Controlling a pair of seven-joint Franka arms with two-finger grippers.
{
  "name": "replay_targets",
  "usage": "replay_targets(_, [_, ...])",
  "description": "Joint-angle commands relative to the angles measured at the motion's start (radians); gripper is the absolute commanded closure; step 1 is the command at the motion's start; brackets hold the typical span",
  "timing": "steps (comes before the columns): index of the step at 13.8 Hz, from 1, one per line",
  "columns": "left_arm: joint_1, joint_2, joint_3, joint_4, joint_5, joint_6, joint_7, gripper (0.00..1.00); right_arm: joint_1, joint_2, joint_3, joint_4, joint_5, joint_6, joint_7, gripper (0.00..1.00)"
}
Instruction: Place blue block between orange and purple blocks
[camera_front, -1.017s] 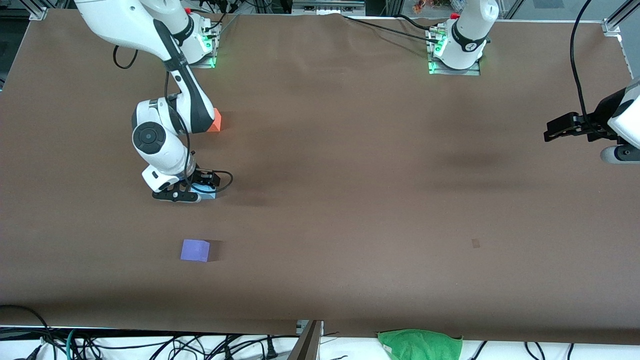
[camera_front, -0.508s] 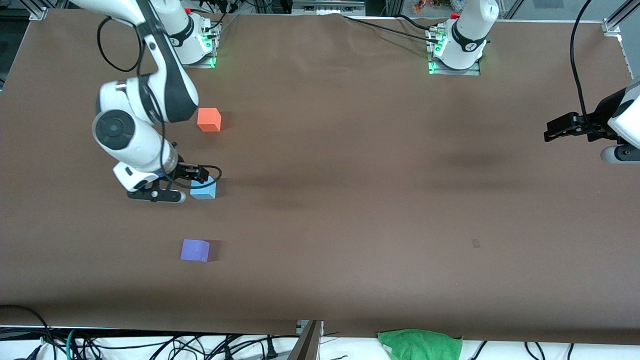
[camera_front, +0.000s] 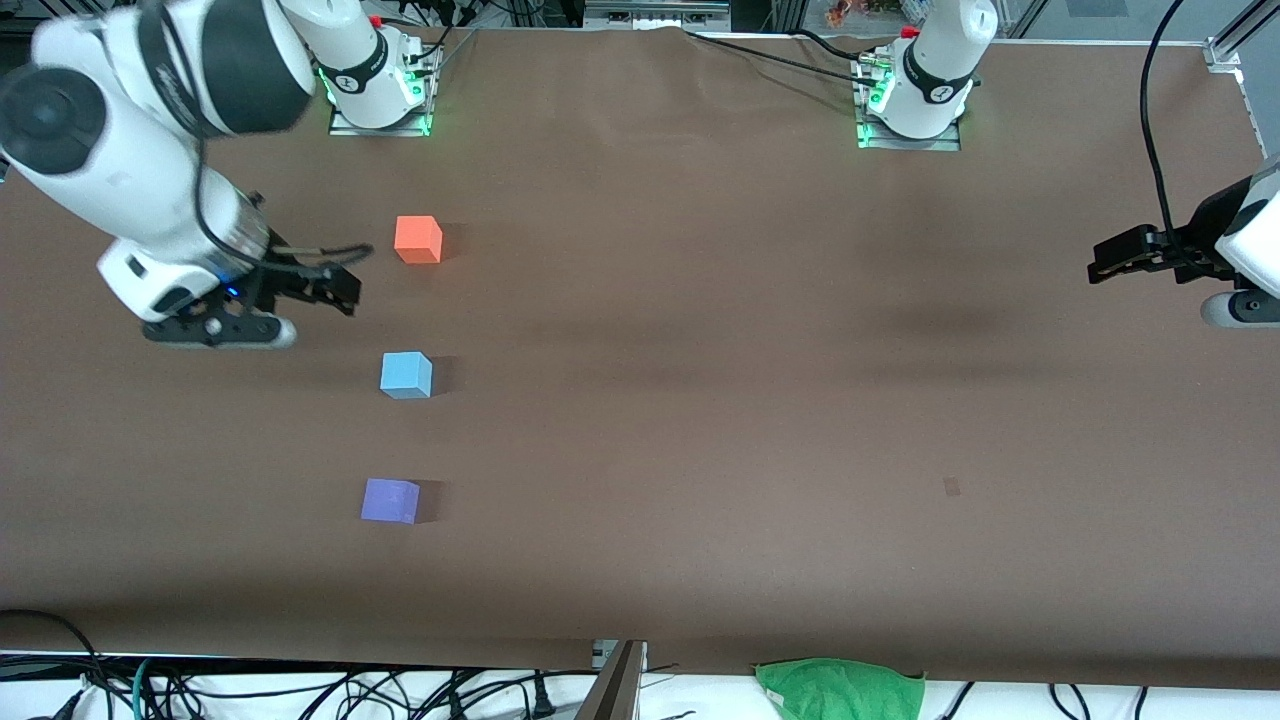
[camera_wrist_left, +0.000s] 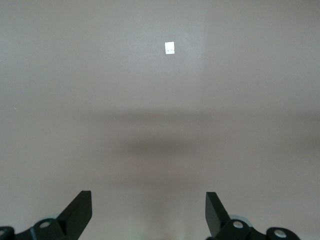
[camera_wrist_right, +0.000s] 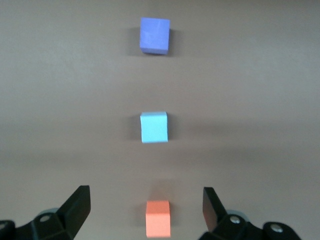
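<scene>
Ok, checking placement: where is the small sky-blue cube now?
In the front view the sky-blue cube sits on the table between the orange cube and the nearer violet-purple cube, touching neither.

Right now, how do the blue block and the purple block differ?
The blue block is light sky-blue; the purple block is darker violet. The blue block lies farther from the front camera, between the purple block and the orange block. Both are same-size matte cubes resting free on the table.

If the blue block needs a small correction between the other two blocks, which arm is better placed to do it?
Probably the right. The right gripper, open, hangs near the blue block, which sits between the orange block and purple block. The left gripper waits, open, at the left arm's end of the table.
</scene>
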Motion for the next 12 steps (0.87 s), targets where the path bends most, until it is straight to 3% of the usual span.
replay_targets(1, [0.003,0.012,0.000,0.027,0.010,-0.008,0.014,0.00,-0.006,-0.057,-0.016,-0.010,0.019,-0.046,-0.053,0.01])
replay_targets(4, [0.003,0.012,0.002,0.027,0.010,-0.008,0.016,0.00,-0.041,-0.064,-0.010,-0.010,0.019,-0.057,-0.083,0.01])
replay_targets(8, [0.003,0.012,0.002,0.027,0.010,-0.008,0.014,0.00,-0.201,-0.066,0.111,-0.005,0.018,-0.072,-0.152,0.01])
replay_targets(12, [0.003,0.012,0.002,0.027,0.010,-0.008,0.014,0.00,-0.209,-0.063,0.111,0.016,0.018,-0.071,-0.159,0.01])
